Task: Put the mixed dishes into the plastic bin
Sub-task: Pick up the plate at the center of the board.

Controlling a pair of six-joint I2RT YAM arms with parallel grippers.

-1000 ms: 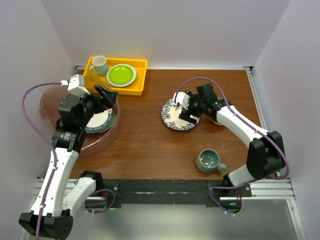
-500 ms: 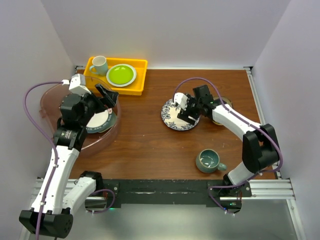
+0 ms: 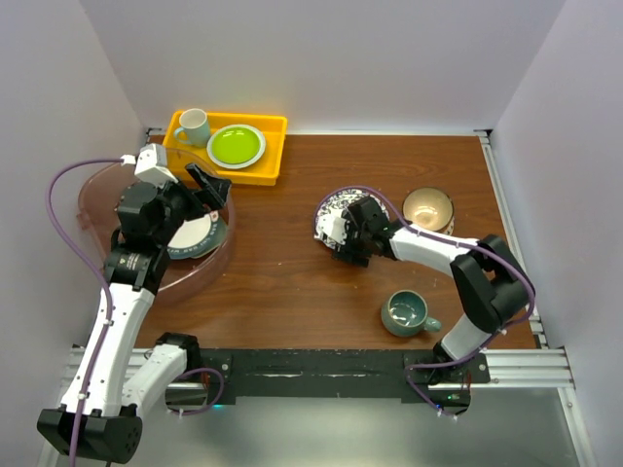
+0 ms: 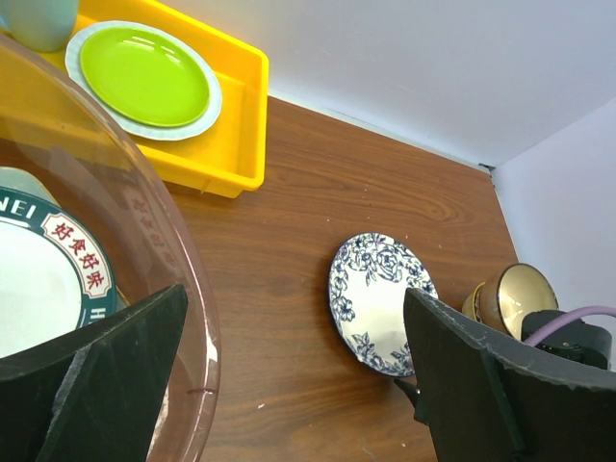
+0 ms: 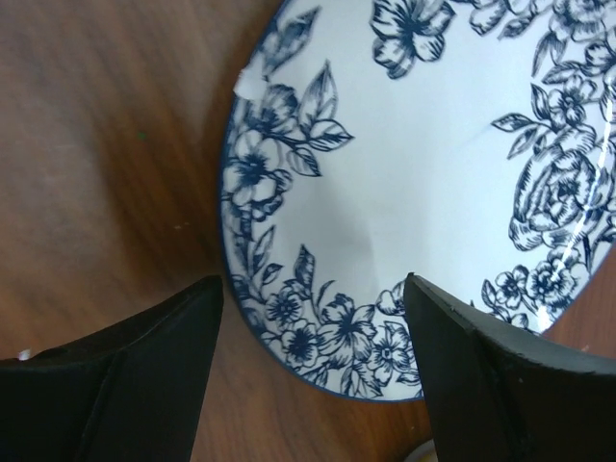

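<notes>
The pinkish transparent plastic bin [image 3: 95, 206] sits at the left and holds a white plate with a dark green rim and red characters [image 3: 201, 236]. My left gripper [image 3: 208, 184] hangs open and empty over the bin's right rim [image 4: 185, 289]. A blue floral plate [image 3: 338, 205] lies mid-table. My right gripper [image 3: 348, 242] is open and low at the plate's near edge. In the right wrist view its fingers [image 5: 125, 385] stand either side of the plate's rim [image 5: 423, 192]. A cream-tan bowl [image 3: 428, 208] and a teal mug [image 3: 405, 311] stand on the right.
A yellow tray [image 3: 275, 148] at the back holds a white mug [image 3: 193, 125] and a lime-green plate [image 3: 236, 146]. It also shows in the left wrist view [image 4: 245, 115]. White walls close in the table on three sides.
My right gripper has moved from above the floral plate down to its near edge, which uncovers the cream-tan bowl. The left arm has barely moved.
</notes>
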